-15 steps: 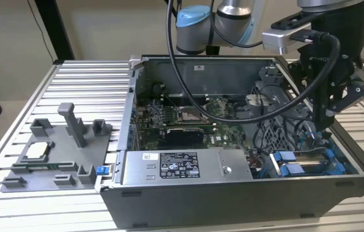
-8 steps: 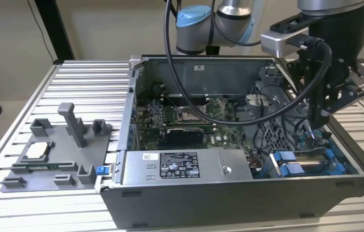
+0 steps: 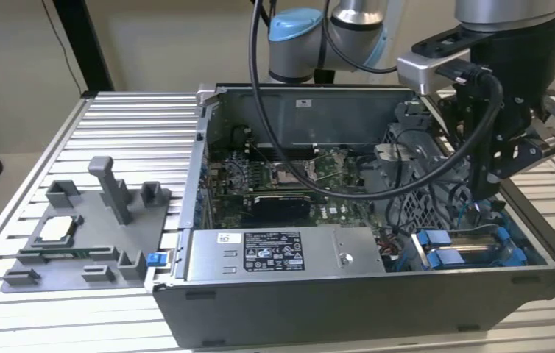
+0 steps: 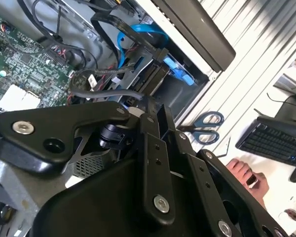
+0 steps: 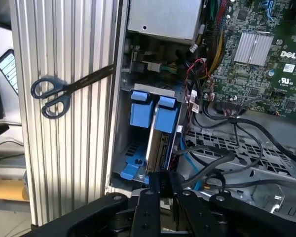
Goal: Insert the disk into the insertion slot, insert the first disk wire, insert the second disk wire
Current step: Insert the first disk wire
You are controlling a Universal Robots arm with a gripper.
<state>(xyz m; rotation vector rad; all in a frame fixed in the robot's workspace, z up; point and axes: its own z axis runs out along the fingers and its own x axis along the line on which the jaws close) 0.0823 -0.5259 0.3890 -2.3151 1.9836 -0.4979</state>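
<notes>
Tool (image 5: pixel 164 190) just beside the disk (image 5: pixel 163 143)

Surroundings: open computer case (image 3: pixel 356 309) on slatted tabletop (image 3: pixel 130 125).
Grey moulded fixture (image 3: pixel 86 235) at the exterior view's left; grey stickered box (image 3: pixel 277 254) inside case; blue-handled scissors (image 5: pixel 84 83) beside case.

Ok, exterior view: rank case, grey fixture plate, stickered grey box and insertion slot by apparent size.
Largest to smallest:
1. case
2. grey fixture plate
3. stickered grey box, close to the plate
4. insertion slot
</notes>
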